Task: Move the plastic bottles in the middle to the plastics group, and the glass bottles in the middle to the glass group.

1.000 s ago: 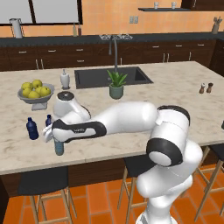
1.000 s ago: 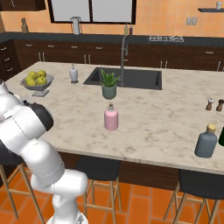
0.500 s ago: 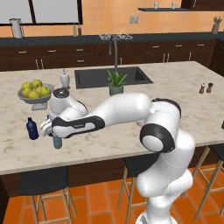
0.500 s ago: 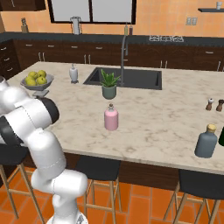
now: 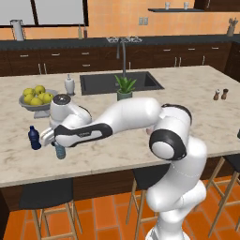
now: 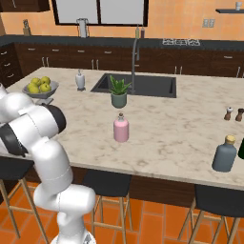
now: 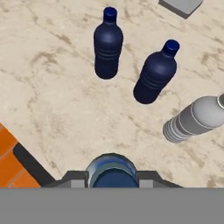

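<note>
My gripper (image 7: pixel 111 178) is shut on the translucent teal-blue plastic bottle (image 7: pixel 111 171), whose round top sits between the fingers (image 7: pixel 72 179). In the left base view the gripper (image 5: pixel 54 140) holds that bottle (image 5: pixel 59 151) upright at the counter's left front. Just beyond stand the plastics group's two navy bottles (image 7: pixel 107 43) (image 7: pixel 156 72), and one navy bottle (image 5: pixel 33 138) shows beside the hand. The clear-grey plastic bottle (image 7: pixel 196 119) stands to their right. The pink glass bottle (image 6: pixel 121 129) stands mid-counter. The glass group's grey-blue and dark green bottles (image 6: pixel 228 113) (image 6: pixel 239 115) stand far right.
A fruit bowl (image 5: pixel 33 105) and a white bottle (image 5: pixel 69 85) stand behind the hand. A potted plant (image 5: pixel 124 89) sits by the sink (image 5: pixel 119 82). A grey-blue bottle (image 6: pixel 224 153) stands at the right front. The counter's front edge (image 7: pixel 30 164) runs close under the gripper.
The arm has carried the teal-blue bottle a little to the left, toward the navy bottles, and its elbow has swung round. The pink bottle has not moved.
</note>
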Controlling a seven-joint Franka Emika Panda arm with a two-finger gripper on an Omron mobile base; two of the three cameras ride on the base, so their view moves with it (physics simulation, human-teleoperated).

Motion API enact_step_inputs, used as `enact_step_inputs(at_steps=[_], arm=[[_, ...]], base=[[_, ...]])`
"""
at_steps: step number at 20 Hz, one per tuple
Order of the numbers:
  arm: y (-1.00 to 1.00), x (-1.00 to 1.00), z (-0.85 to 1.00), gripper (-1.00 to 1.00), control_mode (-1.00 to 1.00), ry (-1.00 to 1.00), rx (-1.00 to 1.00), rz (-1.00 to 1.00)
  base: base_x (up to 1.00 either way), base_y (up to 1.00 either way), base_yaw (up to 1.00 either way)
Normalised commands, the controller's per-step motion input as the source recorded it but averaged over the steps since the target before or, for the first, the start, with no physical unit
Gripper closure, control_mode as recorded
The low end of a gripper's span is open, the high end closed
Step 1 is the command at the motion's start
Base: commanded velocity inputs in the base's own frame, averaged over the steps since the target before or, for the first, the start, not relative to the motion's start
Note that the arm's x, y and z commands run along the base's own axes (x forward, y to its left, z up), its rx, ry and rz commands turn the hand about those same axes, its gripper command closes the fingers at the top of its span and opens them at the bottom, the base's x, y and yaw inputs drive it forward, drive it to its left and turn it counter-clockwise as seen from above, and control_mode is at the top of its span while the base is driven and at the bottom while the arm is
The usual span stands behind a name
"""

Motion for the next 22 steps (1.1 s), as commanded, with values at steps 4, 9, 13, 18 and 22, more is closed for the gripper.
enact_step_inputs(at_steps=[4, 9, 13, 18, 22], arm=[[0.01, 0.03, -0.27, 1.0, -1.0, 0.0, 0.0, 0.0], [0.0, 0.0, -0.58, 1.0, -1.0, 0.0, 0.0, 0.0], [0.0, 0.0, -0.14, 1.0, -1.0, 0.0, 0.0, 0.0], [0.22, 0.2, 0.0, 1.0, -1.0, 0.0, 0.0, 0.0], [0.35, 0.38, 0.03, 1.0, -1.0, 0.0, 0.0, 0.0]], base=[[0.0, 0.0, 0.0], [0.0, 0.0, 0.0], [0.0, 0.0, 0.0], [0.0, 0.0, 0.0], [0.0, 0.0, 0.0]])
